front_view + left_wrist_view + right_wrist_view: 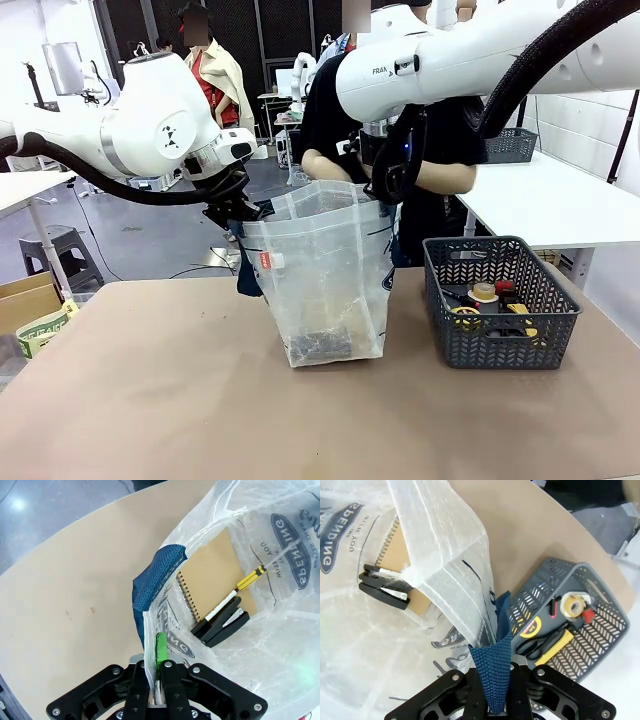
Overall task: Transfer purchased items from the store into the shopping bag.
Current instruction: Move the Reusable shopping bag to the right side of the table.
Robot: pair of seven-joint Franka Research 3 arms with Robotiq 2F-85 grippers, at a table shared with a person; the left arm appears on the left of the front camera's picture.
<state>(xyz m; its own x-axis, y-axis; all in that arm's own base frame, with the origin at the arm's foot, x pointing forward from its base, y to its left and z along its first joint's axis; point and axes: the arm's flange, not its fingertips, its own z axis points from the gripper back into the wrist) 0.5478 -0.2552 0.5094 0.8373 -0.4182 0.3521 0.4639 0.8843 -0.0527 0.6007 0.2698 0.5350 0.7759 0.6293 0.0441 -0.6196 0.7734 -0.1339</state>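
Between my jaws, clamped left on rim (150, 625), right on strap (492, 667), the shopping bag (320, 290) gapes; loading probably needs me steady.

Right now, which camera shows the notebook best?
The left wrist view: it looks down into the bag at the notebook, tan cover and spiral plain. The right wrist view catches part through plastic; the front view blurs it.

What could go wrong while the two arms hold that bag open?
1. The left gripper pinches only the thin plastic rim of the shopping bag; it might slip or tear, and the mouth would sag.
2. The right gripper holds just the navy strap; an uneven pull could tip the bag, which already holds a notebook and stapler.
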